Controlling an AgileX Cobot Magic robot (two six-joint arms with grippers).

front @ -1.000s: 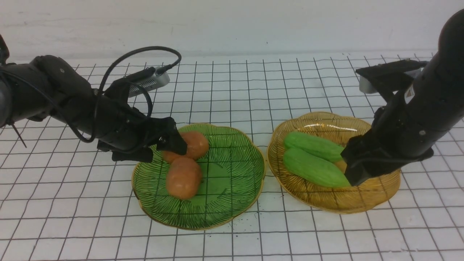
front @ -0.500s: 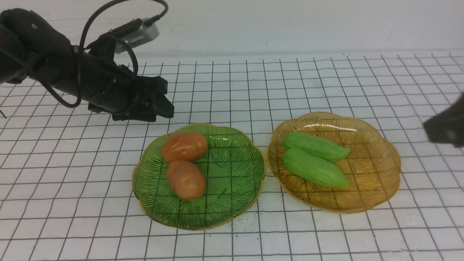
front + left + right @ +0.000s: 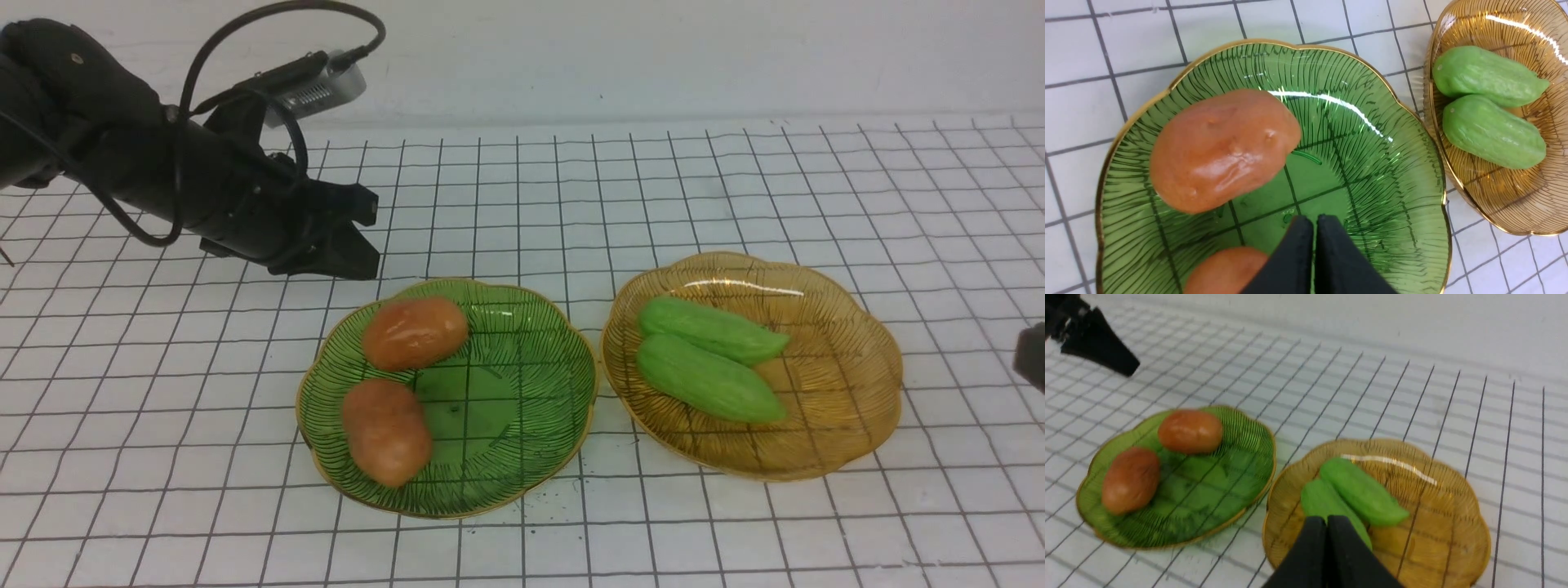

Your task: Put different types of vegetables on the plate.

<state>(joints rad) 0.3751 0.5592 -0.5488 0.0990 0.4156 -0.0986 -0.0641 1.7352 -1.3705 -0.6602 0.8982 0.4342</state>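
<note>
Left gripper (image 3: 361,261): raised off the table (image 3: 522,188), behind and to the left of the green plate (image 3: 571,359). Fingers pressed together, nothing between them.

Green plate: left of centre, holds both potatoes. Rear potato (image 3: 415,331) lies crosswise near the far left rim. Front potato (image 3: 386,431) lies near the front left rim, close to the rear one but apart from it. Right half of the plate is bare.

Amber plate (image 3: 849,392): just beside the green plate, on its right. I cannot tell whether the rims touch. It holds both gourds, side by side and touching, tapered tips pointing right. Rear gourd (image 3: 710,328) lies behind the front gourd (image 3: 706,379).

Right gripper (image 3: 1327,521): only a dark sliver shows at the right edge of the front view, clear of the amber plate. Its wrist view shows the fingers pressed together and empty.
</note>
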